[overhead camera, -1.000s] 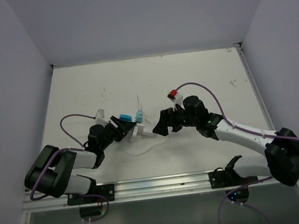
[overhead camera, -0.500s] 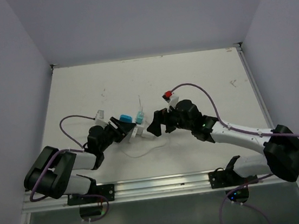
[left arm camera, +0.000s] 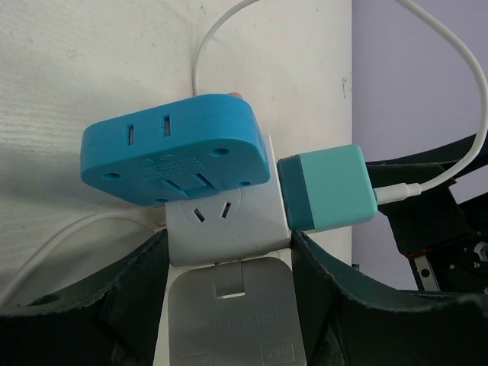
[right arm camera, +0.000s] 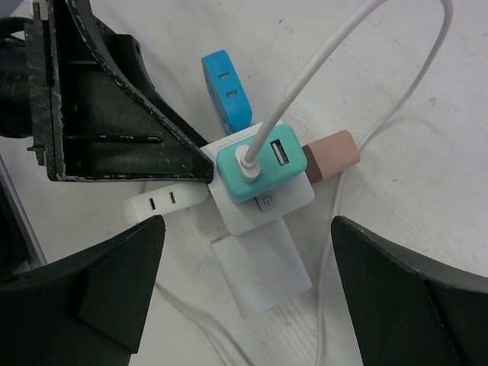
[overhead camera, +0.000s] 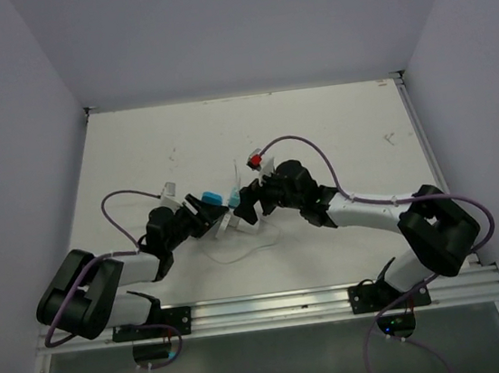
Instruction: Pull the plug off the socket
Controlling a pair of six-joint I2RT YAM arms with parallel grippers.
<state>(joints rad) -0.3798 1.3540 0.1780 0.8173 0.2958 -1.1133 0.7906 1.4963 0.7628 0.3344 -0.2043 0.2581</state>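
socket (left arm camera: 221, 221) clamped in left gripper (left arm camera: 229, 267) — plug (right arm camera: 263, 179) (teal one) still seated, between right gripper (right arm camera: 248, 229) jaws, spread wide, no contact. Grasp and pull remaining.

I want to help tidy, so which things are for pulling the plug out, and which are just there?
For the job: white socket, teal plug (probably the one, since the right claw is around it), left claw, right claw.
Just there: blue plug, pink plug.

Smooth matt plastic socket (left arm camera: 229, 232) and teal plug (left arm camera: 328, 187); grainy table (left arm camera: 76, 61).
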